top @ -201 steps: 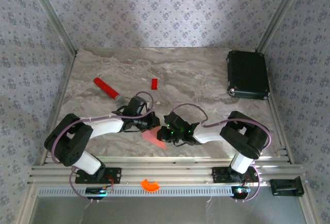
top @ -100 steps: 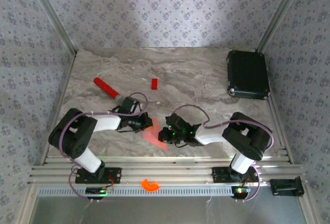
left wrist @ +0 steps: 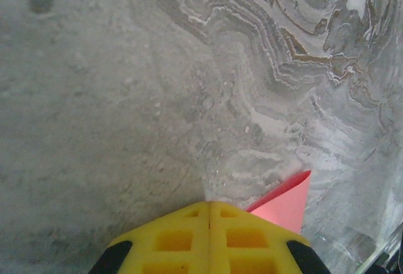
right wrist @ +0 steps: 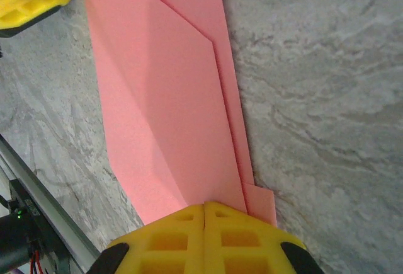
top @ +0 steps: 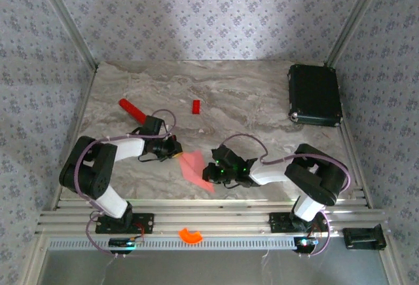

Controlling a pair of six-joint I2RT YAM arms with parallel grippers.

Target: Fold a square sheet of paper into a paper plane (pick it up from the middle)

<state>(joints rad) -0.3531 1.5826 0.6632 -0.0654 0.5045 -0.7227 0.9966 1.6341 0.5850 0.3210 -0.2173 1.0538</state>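
Partly, right pincer [right wrist: 205,206] (clamped) hides the pink paper [right wrist: 164,97].

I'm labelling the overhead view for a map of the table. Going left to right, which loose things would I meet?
red stick → folded pink paper → black case

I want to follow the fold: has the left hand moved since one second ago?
Yes. In the top view the left hand has slid left, from below the small red block toward the red stick.
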